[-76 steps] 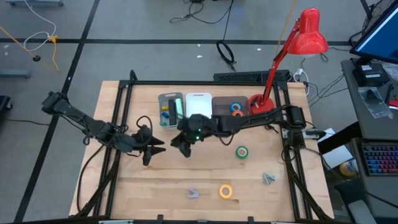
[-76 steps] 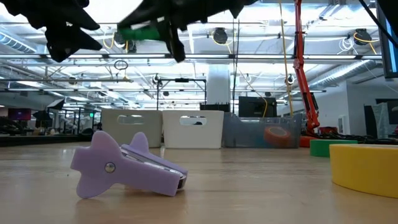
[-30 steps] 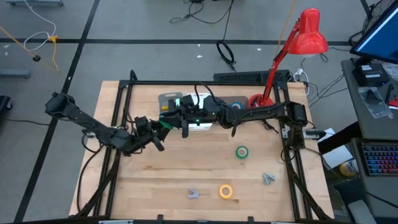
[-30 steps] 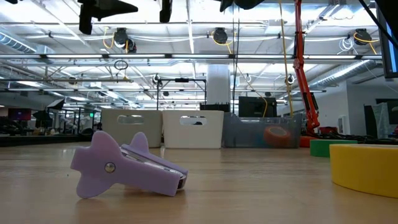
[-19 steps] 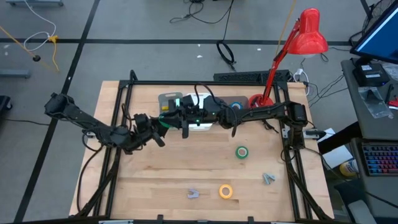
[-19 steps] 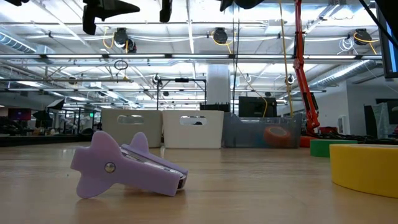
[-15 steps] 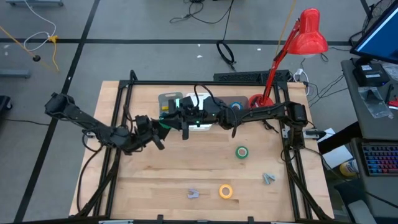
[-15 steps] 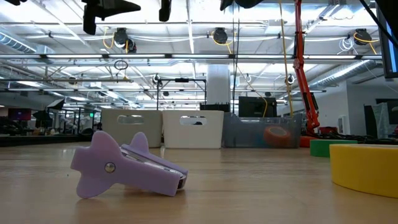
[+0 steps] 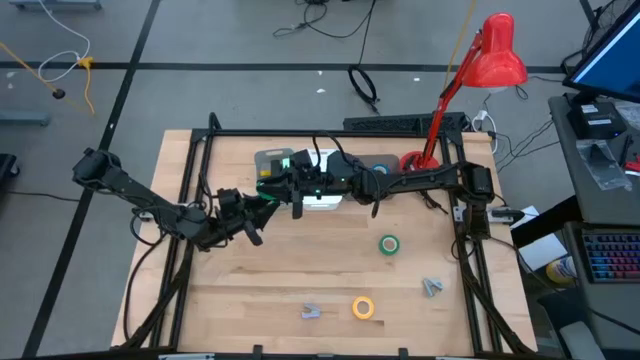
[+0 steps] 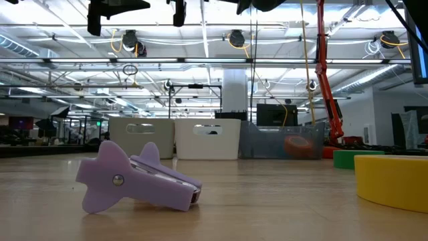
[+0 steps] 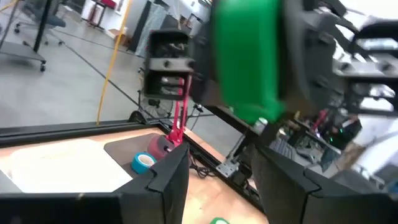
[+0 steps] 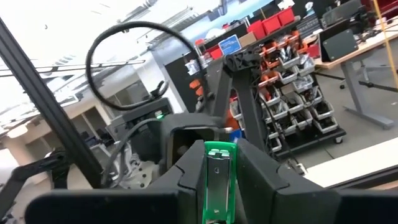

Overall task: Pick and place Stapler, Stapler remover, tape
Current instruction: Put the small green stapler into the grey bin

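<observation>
Stapler (image 12: 219, 177), green, sits clamped between your right gripper's (image 12: 219, 186) two fingers, seen end-on in the right wrist view with the fingers pressed against its sides. From above, the right gripper (image 9: 283, 186) holds it over the back of the table (image 9: 280, 290), just at the front edge of the grey bin (image 9: 270, 162), and the green body (image 9: 268, 197) shows between the two grippers. Your left gripper (image 9: 252, 222) is right beside it, nearly meeting the right one; in the left wrist view the stapler (image 11: 245, 59) fills the space just ahead of the left fingers (image 11: 168, 180), which stand spread apart with nothing between them. Behind the grippers you have a row of bins: the grey one, a white one (image 9: 322, 158) partly under the right arm, and a clear one (image 9: 375, 166) with blue tape (image 9: 380, 171) and orange tape (image 9: 382, 182) inside. Green tape (image 9: 388, 244) lies flat on the wood right of centre, well apart from both arms. Yellow tape (image 9: 363, 307) lies near the front edge, with a purple remover (image 9: 311, 312) just to its left and a grey remover (image 9: 432, 287) farther right. In the low view the purple remover (image 10: 134, 177) lies on its side close to the camera, the yellow tape (image 10: 394, 181) stands at the right edge, and the green tape (image 10: 344, 158) shows behind it. A red lamp (image 9: 470, 85) stands at the back right corner of the table.
</observation>
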Controlling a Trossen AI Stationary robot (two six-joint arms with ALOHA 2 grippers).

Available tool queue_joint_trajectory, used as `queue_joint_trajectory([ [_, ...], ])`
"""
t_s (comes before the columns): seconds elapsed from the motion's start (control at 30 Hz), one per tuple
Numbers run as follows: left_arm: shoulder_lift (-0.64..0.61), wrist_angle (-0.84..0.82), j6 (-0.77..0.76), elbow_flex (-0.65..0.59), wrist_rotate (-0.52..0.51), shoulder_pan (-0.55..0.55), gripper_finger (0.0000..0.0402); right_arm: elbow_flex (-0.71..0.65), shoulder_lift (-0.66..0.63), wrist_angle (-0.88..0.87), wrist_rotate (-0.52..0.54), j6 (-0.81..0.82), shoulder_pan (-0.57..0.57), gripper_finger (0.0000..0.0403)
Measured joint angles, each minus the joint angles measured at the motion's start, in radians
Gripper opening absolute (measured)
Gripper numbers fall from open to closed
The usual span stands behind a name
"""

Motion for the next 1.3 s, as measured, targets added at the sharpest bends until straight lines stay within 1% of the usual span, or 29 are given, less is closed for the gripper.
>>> queue_joint_trajectory([
  [0.1,0.0,-0.007,0.045,0.0,-0.017,-0.026,0.0172,0.0,0.0,0.0,0.02,-0.004,0.0,0.0059],
  [0.27,0.0,-0.007,0.128,0.0,-0.122,-0.078,0.0172,0.0,0.0,0.0,0.023,-0.001,0.0,0.0059],
  [0.5,0.0,0.013,0.285,0.001,-0.225,-0.118,0.0172,0.0,0.0,-0.002,0.024,0.02,0.0,0.0059],
  [0.73,0.0,0.012,0.534,0.02,-0.234,-0.15,0.0172,0.0,0.0,-0.027,0.024,0.021,0.0,0.0059],
  [0.83,0.0,0.011,0.61,0.02,-0.251,-0.16,0.0172,0.0,0.0,-0.034,0.024,0.021,0.0,0.0059],
  [0.9,0.0,0.011,0.607,0.02,-0.286,-0.165,0.0172,0.0,0.0,-0.034,0.024,0.021,0.0,0.0059],
  [0.97,0.0,0.01,0.566,0.02,-0.312,-0.165,0.0172,0.0,0.0,-0.034,0.024,0.021,0.0,0.0059],
  [1.13,0.0,0.011,0.435,0.02,-0.321,-0.164,0.0172,0.0,0.0,-0.034,0.021,0.021,0.002,0.0059],
  [1.2,0.0,0.011,0.383,0.02,-0.298,-0.163,0.0172,0.0,0.0,-0.034,0.02,0.021,0.004,0.0059],
  [1.3,-0.001,0.011,0.325,0.02,-0.231,-0.152,0.0172,0.0,0.0,-0.034,0.019,0.022,0.01,0.0059],
])
